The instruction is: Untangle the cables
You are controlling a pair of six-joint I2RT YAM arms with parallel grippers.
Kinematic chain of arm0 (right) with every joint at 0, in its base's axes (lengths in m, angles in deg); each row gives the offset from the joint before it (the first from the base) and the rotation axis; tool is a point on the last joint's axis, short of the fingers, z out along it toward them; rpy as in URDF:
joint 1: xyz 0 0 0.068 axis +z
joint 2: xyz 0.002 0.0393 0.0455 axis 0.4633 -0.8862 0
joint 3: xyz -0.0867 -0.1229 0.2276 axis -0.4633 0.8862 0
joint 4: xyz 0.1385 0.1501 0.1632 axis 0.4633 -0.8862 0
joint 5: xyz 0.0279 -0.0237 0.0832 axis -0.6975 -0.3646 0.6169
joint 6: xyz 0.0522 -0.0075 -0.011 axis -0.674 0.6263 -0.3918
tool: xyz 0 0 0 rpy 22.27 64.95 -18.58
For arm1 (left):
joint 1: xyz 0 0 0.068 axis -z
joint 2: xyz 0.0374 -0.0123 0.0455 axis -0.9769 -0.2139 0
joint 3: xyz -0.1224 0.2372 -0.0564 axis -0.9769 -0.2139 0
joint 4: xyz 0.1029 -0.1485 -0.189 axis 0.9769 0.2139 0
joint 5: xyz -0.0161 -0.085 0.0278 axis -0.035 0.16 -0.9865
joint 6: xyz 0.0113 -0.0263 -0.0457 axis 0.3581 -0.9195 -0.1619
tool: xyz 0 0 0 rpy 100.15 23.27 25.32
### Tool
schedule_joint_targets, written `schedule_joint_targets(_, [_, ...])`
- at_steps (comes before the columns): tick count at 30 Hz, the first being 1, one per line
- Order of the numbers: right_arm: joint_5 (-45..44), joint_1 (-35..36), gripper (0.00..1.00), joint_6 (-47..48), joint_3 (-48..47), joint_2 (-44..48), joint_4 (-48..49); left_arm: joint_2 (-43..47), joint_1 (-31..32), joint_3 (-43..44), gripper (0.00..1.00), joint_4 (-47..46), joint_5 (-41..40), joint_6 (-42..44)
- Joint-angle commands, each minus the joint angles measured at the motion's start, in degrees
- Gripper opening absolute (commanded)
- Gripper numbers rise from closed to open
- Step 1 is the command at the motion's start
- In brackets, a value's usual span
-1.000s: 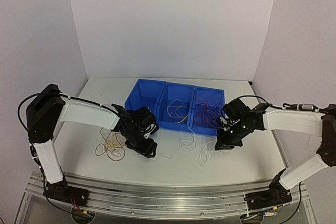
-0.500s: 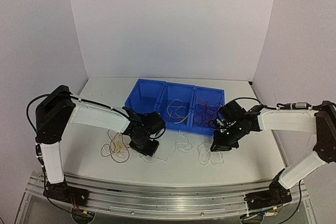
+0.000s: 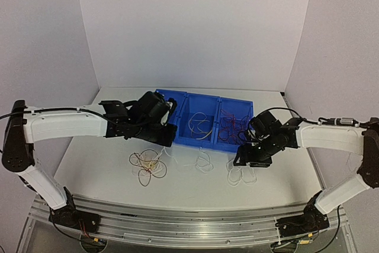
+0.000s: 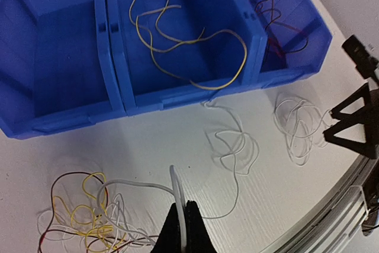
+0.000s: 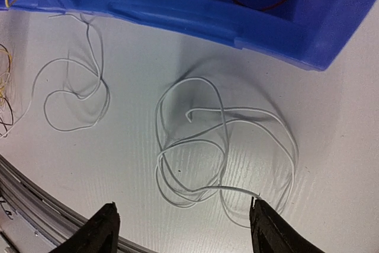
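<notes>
My left gripper [image 4: 183,214] is shut on a white cable [image 4: 175,185] and holds it above the table in front of the blue bins [image 3: 177,137]. That cable trails down into a tangle of yellow, red and white cables [image 4: 83,220], seen from above as the tangle [image 3: 148,165]. My left gripper [image 3: 167,139] hangs just right of it. My right gripper [image 5: 183,229] is open over a loose white coil [image 5: 225,146]; one cable end touches its right fingertip [image 5: 260,205]. From above, the right gripper [image 3: 246,158] is over the coil [image 3: 240,174].
The bins [image 4: 118,96] have three compartments: the left bare, the middle with a yellow cable [image 4: 189,45], the right with red and dark cables [image 4: 272,10]. Another white cable [image 3: 204,161] lies between both grippers. The table's metal front rail [image 3: 189,226] runs along the near edge.
My left gripper shut on the white cable and rose toward the bins, dragging the tangle right. My right gripper opened and let go of the white coil.
</notes>
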Motion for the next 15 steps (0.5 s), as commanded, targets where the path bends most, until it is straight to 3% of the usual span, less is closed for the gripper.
schedule_joint_targets(1, [-3.8, 0.3, 0.82, 1.2, 0.3, 3.8, -1.3, 7.8, 0.2, 3.2, 0.00, -4.5, -1.2, 1.9])
schedule_joint_targets(4, [-2.1, 2.8, 0.84, 7.4, -0.2, 7.1, 0.0, 11.3, 0.2, 3.8, 0.00, -7.7, 1.3, 2.4])
schedule_joint_targets(9, [-9.8, 19.4, 0.85, 23.3, -0.2, 11.1, 12.1, 14.0, 0.2, 6.0, 0.00, -7.8, -0.6, -2.1])
schedule_joint_targets(12, [-6.8, 23.7, 0.85, 25.6, 0.3, 7.0, 23.6, 15.2, 0.2, 6.5, 0.00, -7.9, -1.4, -4.2])
schedule_joint_targets(15, [-9.4, 27.2, 0.85, 28.4, -5.6, -1.3, 25.3, 15.7, 0.2, 8.6, 0.00, -7.9, -1.4, -4.1])
